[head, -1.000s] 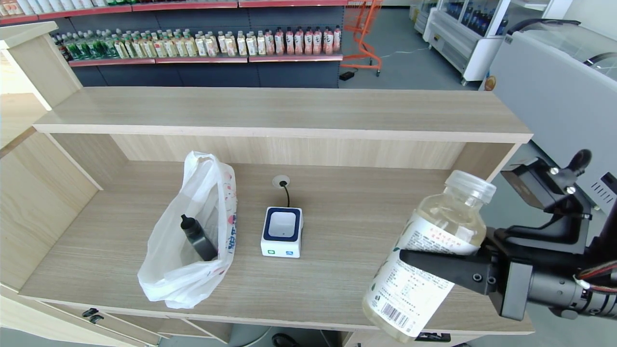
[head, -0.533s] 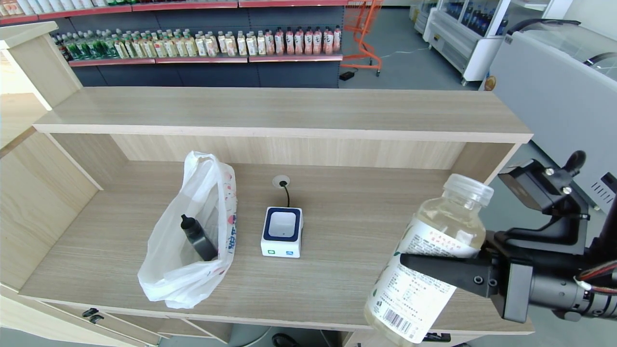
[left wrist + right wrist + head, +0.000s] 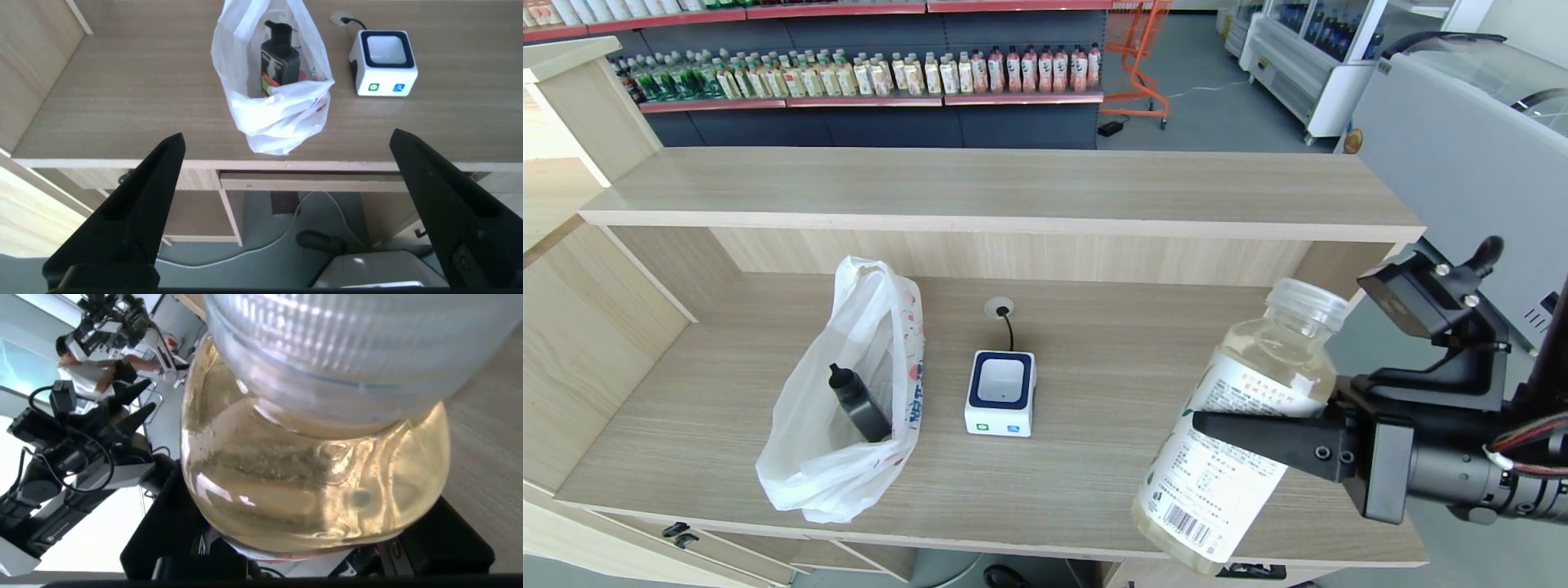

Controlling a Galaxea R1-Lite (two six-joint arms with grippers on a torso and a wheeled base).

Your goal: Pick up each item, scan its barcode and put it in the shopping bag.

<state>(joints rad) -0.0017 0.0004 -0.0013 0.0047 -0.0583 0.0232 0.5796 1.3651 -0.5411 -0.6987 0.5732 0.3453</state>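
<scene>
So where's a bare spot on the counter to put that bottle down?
The biggest bare patch of counter is between the scanner and the right wall. Another lies between the shopping bag and the left wall. It's crowded in the narrow gap between bag and scanner.

The right gripper, on a level wrist, has its jaws clamped across a tilted bottle. The left gripper is nearly level, jaws spread wide.

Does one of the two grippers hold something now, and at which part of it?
The right gripper holds the bottle around its labelled middle, below the shoulder. The left gripper is open and holds nothing.
</scene>
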